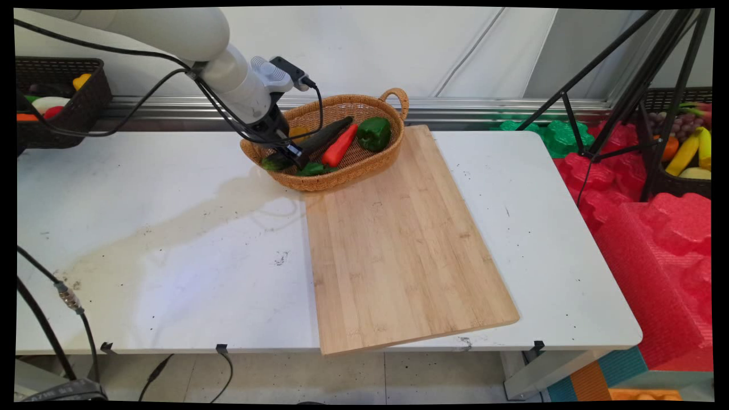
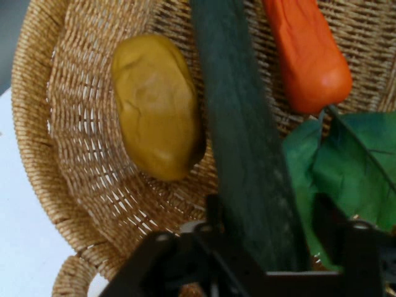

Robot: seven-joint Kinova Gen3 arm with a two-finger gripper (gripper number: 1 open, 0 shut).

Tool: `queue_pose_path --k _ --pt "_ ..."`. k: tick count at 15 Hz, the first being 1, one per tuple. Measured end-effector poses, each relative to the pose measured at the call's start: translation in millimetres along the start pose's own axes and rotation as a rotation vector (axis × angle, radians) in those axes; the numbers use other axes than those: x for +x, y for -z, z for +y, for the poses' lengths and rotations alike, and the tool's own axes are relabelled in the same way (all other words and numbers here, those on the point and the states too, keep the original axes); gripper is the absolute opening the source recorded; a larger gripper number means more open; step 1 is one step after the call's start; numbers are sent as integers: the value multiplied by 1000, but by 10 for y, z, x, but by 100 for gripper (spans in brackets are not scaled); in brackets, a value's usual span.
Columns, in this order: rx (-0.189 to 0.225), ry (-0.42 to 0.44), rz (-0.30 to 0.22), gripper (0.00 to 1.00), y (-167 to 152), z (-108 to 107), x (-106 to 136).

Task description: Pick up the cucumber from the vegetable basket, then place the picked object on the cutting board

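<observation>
A wicker basket [image 1: 342,177] [image 2: 37,124] stands at the back of the white table, its right side resting on the far end of a wooden cutting board [image 1: 393,239]. Inside lie a long dark green cucumber [image 1: 326,135] [image 2: 241,142], an orange carrot [image 1: 340,145] [image 2: 306,55] with green leaves [image 2: 346,161], a green bell pepper [image 1: 374,132] and a brownish-yellow potato [image 2: 158,105]. My gripper [image 1: 287,154] [image 2: 266,229] reaches down into the basket's left part and is shut on the cucumber's near end. The potato lies just left of the cucumber in the hand view.
A black basket [image 1: 62,102] with produce sits at the back left beyond the table. Right of the table stand a black tripod [image 1: 621,102], red foam blocks [image 1: 655,239] and another basket of fruit [image 1: 686,156]. Cables hang at the table's front left.
</observation>
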Motion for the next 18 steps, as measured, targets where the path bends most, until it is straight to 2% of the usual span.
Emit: queue_pose_path --k 6,11,14,18 --pt "31 52 32 0 91 59 4" --pt "67 72 120 0 494 228 83" --pt "52 57 174 0 801 429 109" --pt "1 33 205 0 1042 738 66"
